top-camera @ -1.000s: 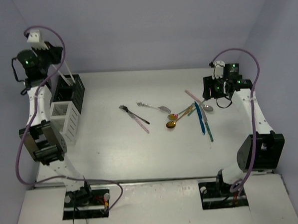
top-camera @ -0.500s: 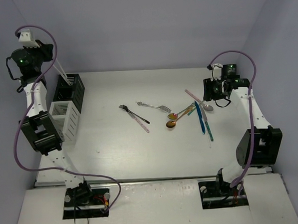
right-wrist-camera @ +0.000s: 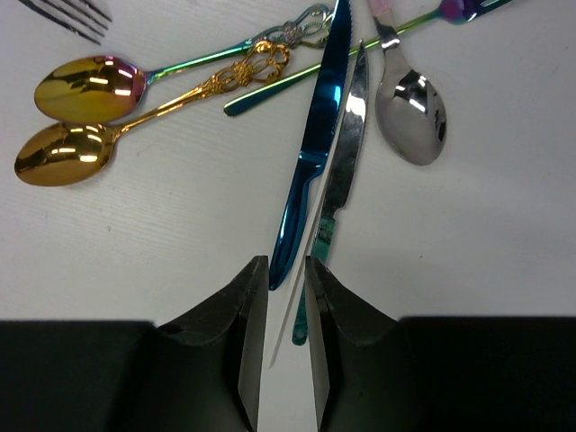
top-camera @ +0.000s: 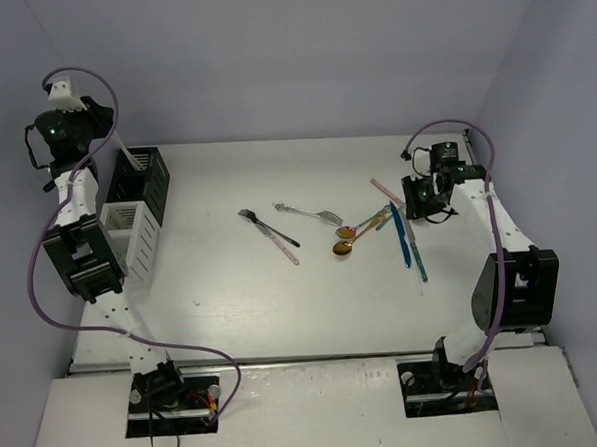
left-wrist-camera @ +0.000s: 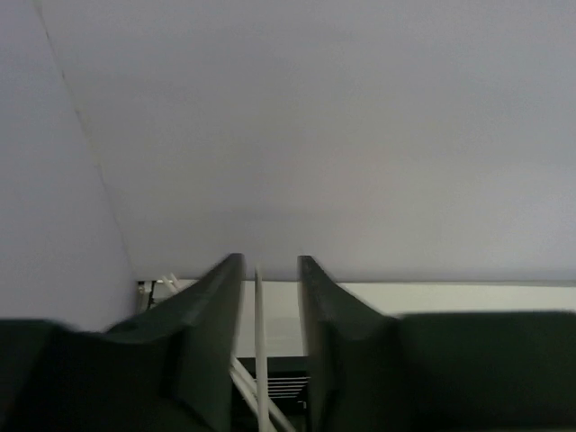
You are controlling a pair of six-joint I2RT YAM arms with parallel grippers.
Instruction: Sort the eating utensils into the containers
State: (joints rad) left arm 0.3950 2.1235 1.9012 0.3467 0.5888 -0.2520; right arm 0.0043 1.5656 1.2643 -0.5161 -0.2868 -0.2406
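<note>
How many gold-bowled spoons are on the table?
2. The rainbow-handled spoon and gold-handled spoon lie together left of the blue knife. Any inside the black caddy or white caddy would be hidden.

robot lab test cell: bare white table [top-camera: 212,283] boxed in by plain lavender walls [top-camera: 290,54]; cabled left arm [top-camera: 80,263] and right arm [top-camera: 517,287] bolted at 6 o'clock.
</note>
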